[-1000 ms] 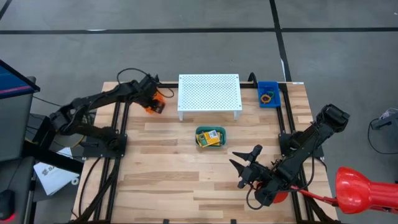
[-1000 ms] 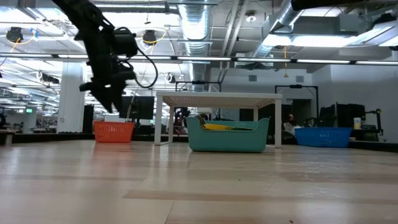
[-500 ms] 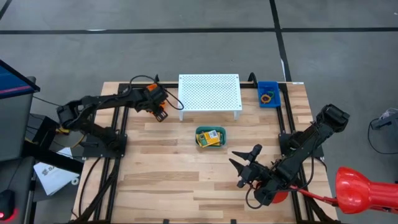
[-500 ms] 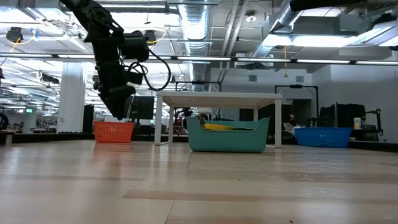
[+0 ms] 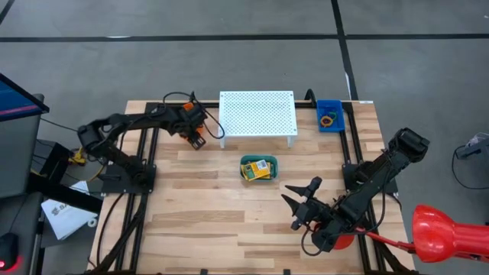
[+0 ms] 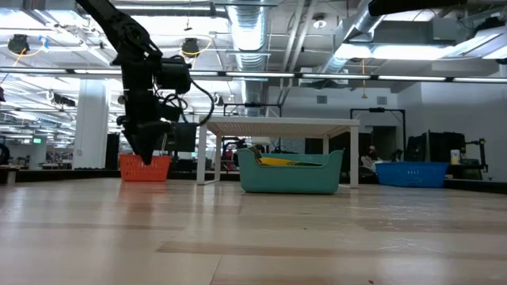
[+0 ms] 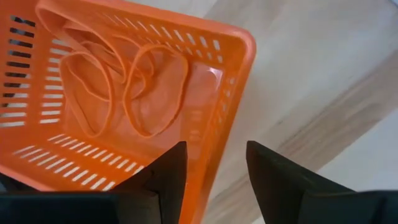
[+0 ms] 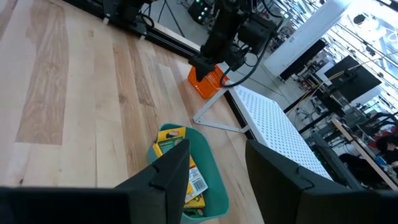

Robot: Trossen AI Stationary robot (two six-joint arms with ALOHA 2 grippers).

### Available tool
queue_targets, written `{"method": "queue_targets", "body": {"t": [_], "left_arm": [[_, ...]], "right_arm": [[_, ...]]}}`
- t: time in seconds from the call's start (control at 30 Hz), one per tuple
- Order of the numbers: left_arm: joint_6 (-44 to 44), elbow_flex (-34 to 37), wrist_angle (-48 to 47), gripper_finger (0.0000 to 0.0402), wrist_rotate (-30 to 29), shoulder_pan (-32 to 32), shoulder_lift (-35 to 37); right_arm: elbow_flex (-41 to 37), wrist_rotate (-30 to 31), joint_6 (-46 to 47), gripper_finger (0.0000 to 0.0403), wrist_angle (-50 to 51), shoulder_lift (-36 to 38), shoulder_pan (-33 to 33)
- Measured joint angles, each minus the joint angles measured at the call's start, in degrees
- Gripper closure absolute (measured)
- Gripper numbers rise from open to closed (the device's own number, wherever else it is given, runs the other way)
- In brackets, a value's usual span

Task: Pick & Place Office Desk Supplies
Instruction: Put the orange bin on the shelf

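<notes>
Two arms from above: left gripper (image 5: 198, 142) beside the white stand (image 5: 257, 114), right gripper (image 5: 303, 205) parked near front, fingers apart. Left wrist: fingers spread, empty, over orange basket (image 7: 219, 81) holding orange rubber bands (image 7: 118, 87). Right wrist: crayon boxes (image 8: 180, 163) in green bin (image 8: 208, 165).

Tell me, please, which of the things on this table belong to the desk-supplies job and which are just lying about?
Job: orange rubber bands in the orange basket; crayon boxes in the teal tray; bands in the blue bin.

Lying about: white perforated stand; red disc.
</notes>
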State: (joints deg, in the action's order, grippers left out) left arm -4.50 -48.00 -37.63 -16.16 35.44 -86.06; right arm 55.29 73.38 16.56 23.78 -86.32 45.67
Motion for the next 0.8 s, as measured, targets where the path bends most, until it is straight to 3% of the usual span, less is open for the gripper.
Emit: {"method": "queue_targets", "body": {"t": [0.13,0.37,0.6,0.8], "left_arm": [[-0.33,0.01,0.09,0.027,-0.02,0.0,-0.19],[-1.02,-0.01,-0.95,0.0388,-0.26,0.0,0.18],[-1.78,-0.06,-6.35,0.0395,-0.33,-1.58,1.04],[-1.96,-0.01,-11.78,0.0397,1.62,-5.64,7.44]], "right_arm": [[0.0,0.0,0.01,0.0251,-0.01,0.0,0.0],[0.0,-0.02,0.02,0.0251,-0.01,0.0,0.07],[0.0,-0.02,0.04,0.0251,-0.01,0.0,0.35],[0.0,-0.02,0.04,0.0251,-0.01,0.0,0.35]]}}
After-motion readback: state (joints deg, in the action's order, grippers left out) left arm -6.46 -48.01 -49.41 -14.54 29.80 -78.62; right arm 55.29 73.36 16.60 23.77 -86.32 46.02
